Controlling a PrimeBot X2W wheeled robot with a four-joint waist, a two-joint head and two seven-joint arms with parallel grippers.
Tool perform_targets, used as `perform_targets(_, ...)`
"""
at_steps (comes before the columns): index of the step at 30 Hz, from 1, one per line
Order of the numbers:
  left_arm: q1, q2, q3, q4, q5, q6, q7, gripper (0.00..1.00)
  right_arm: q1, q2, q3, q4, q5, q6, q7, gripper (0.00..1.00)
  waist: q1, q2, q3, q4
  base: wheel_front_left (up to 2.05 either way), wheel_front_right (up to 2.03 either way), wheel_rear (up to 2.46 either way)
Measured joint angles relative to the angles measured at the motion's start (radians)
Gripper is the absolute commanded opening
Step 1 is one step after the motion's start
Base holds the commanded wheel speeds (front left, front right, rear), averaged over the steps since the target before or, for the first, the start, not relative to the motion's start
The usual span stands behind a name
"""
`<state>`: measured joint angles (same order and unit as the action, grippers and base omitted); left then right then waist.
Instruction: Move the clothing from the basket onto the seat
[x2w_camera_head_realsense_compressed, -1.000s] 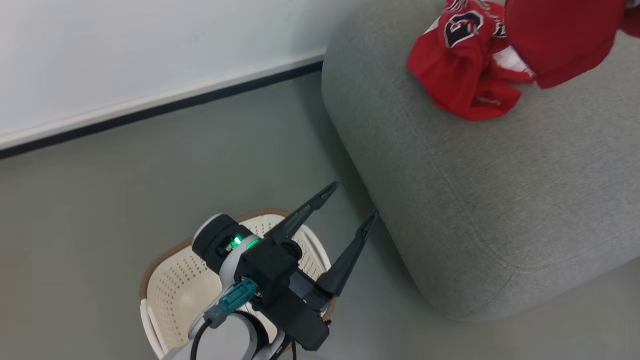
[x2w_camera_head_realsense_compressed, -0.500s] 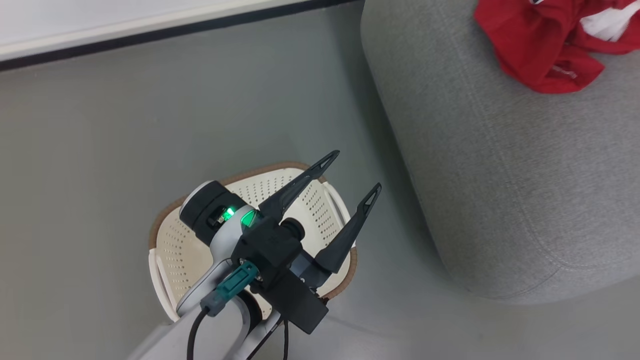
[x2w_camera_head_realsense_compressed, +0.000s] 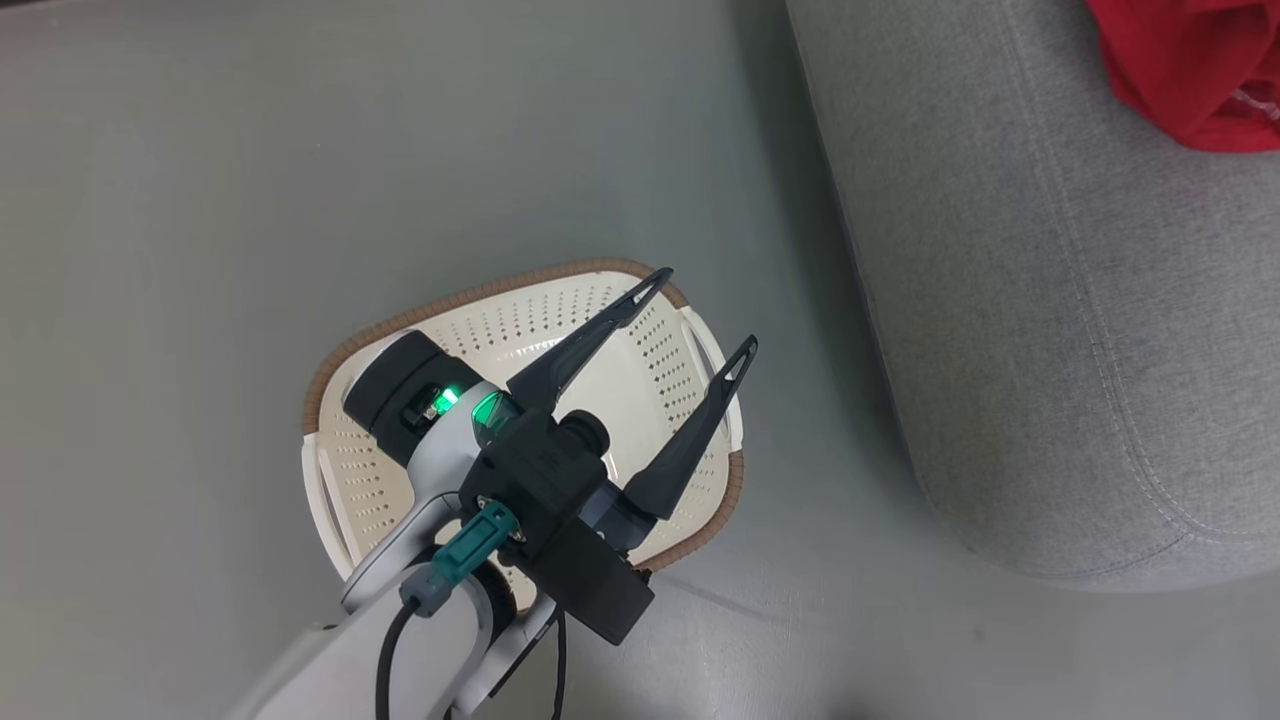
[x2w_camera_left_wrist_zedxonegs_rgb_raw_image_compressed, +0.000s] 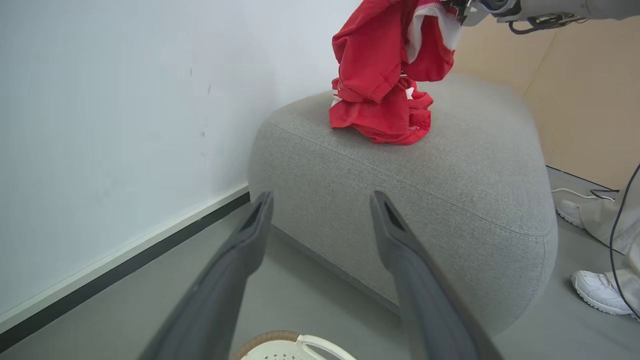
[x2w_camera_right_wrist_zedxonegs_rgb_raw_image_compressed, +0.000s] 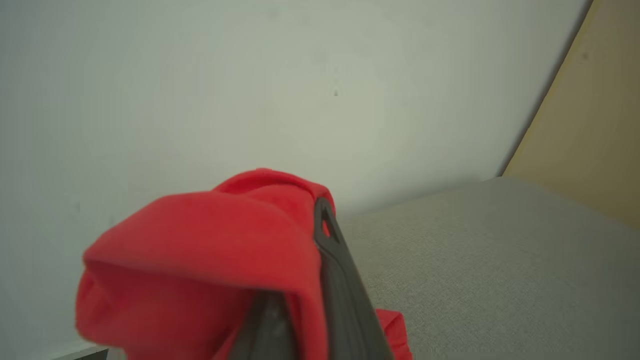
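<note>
The right gripper (x2w_camera_right_wrist_zedxonegs_rgb_raw_image_compressed: 324, 225) is clenched on a red garment (x2w_camera_left_wrist_zedxonegs_rgb_raw_image_compressed: 385, 45). The garment hangs straight down from it over the seat (x2w_camera_left_wrist_zedxonegs_rgb_raw_image_compressed: 450, 165), its lower end meeting the other red garment (x2w_camera_left_wrist_zedxonegs_rgb_raw_image_compressed: 385, 117) heaped there, so the drop probably needs only a release. The left gripper (x2w_camera_head_realsense_compressed: 705, 310) is spread and empty, well away over the basket (x2w_camera_head_realsense_compressed: 480, 300), which looks empty, and a person's shoes (x2w_camera_left_wrist_zedxonegs_rgb_raw_image_compressed: 597, 292) on the floor beside the seat are clear of the drop.

Grey floor (x2w_camera_head_realsense_compressed: 200, 200) meets a white wall (x2w_camera_left_wrist_zedxonegs_rgb_raw_image_compressed: 100, 100) along a black skirting strip (x2w_camera_left_wrist_zedxonegs_rgb_raw_image_compressed: 125, 267), with a tan panel (x2w_camera_left_wrist_zedxonegs_rgb_raw_image_compressed: 590, 100) nearby.
</note>
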<state>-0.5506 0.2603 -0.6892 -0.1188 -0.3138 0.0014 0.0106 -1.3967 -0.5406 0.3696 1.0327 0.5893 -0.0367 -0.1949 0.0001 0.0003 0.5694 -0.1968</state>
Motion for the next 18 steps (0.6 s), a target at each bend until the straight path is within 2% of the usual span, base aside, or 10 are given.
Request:
perform_targets(9,-0.017,-0.002,0.002,0.005,0.000,0.002,0.002,1.00,0.070,0.071,0.023,0.089,0.000,0.002,-0.001,0.00,-0.0001,-0.0001,0.022,-0.003,0.00,0.00,0.00)
perform_targets(14,-0.019,0.004,0.011,0.016,0.000,0.008,-0.004,1.00,0.075,0.092,0.036,0.117,0.000,0.018,-0.008,0.01,-0.0001,-0.0001,0.017,-0.009,0.00,0.00,0.00)
perform_targets(16,-0.018,0.006,0.014,0.018,0.000,0.008,-0.007,1.00,0.075,0.100,0.043,0.128,-0.006,0.023,-0.010,0.38,-0.0001,-0.0002,0.013,-0.014,0.00,0.00,0.00)
perform_targets(17,-0.018,0.006,0.015,0.020,0.000,0.008,-0.010,1.00,0.075,0.103,0.045,0.134,-0.009,0.030,-0.010,0.70,-0.0001,-0.0001,0.011,-0.017,0.00,0.00,0.00)
perform_targets(18,-0.018,0.007,0.016,0.022,0.000,0.008,-0.013,1.00,0.075,0.108,0.048,0.138,-0.009,0.034,-0.010,0.98,-0.0001,-0.0002,0.008,-0.021,0.00,0.00,0.00)
